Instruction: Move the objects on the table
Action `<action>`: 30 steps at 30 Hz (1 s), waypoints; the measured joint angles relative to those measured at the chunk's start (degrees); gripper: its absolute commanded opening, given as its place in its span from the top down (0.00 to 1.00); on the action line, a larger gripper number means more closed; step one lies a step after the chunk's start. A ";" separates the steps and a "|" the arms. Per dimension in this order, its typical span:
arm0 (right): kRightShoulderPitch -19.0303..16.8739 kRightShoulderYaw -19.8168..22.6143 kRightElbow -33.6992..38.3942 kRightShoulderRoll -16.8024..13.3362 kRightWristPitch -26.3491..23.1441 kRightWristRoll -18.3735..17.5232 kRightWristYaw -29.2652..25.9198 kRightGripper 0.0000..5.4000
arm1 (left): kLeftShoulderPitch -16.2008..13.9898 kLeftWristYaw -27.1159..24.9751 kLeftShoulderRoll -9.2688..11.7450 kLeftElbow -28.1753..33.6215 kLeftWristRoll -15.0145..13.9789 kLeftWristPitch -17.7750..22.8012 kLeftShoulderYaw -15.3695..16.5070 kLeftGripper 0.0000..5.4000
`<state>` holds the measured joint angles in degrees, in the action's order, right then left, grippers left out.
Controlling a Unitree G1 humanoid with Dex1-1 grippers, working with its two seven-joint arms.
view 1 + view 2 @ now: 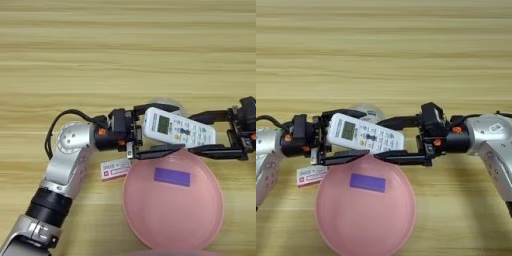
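Left eye view: remote between both jaws.

Remote held up above table, btwn left gripper and right gripper, just behind bowl. Flat patch inside bowl. Packet on table, just left of bowl, below left gripper.

Both eyes look steeply down from the robot's head, close over the table, whose planks fill each picture. The left eye view reaches further left, taking in more of the left arm; the right eye view reaches further right, taking in the right arm. They share the near middle, where the pink bowl lies.
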<state>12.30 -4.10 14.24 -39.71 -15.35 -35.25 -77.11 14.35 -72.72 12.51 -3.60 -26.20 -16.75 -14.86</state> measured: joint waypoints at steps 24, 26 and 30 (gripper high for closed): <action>0.34 1.28 -0.24 -0.12 -0.28 -0.77 0.02 0.72 | -0.88 -0.55 0.53 0.27 0.99 0.03 -1.12 0.47; 0.46 1.27 -0.40 -0.11 -0.25 -0.78 0.02 0.73 | -0.92 -0.55 0.53 0.25 1.02 0.03 -1.11 0.47; 0.49 1.14 -0.52 -0.07 -0.23 -0.61 0.31 0.62 | -0.95 -0.51 0.32 0.23 1.02 -0.07 -1.03 0.47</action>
<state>12.79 -2.95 13.72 -39.78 -15.58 -35.87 -76.81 13.40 -73.23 12.83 -3.37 -25.18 -16.82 -15.90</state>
